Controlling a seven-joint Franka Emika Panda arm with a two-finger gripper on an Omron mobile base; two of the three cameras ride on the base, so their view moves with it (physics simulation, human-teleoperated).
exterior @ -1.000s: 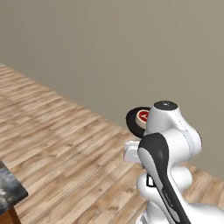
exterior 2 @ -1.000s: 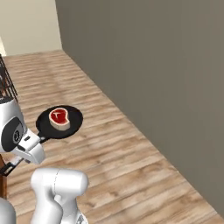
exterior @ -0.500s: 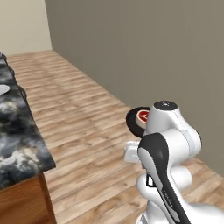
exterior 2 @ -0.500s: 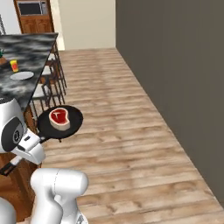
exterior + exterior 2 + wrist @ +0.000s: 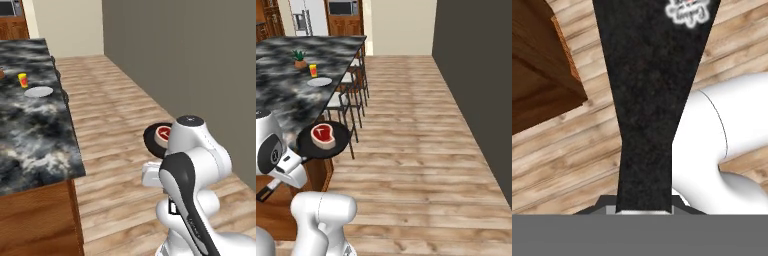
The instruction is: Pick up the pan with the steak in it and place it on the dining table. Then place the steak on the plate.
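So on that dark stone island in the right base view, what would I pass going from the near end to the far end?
The pan carrying the steak, held up over the near end of the dining table → the plate → a small yellow cup → a little potted plant.

matt black pan (image 5: 323, 142); marbled stone dining table (image 5: 291, 95); wooden floor (image 5: 416, 130)

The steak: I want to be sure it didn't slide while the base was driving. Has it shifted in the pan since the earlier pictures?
No. The steak sits at the same spot in the pan as before; only the background changed as the base turned.
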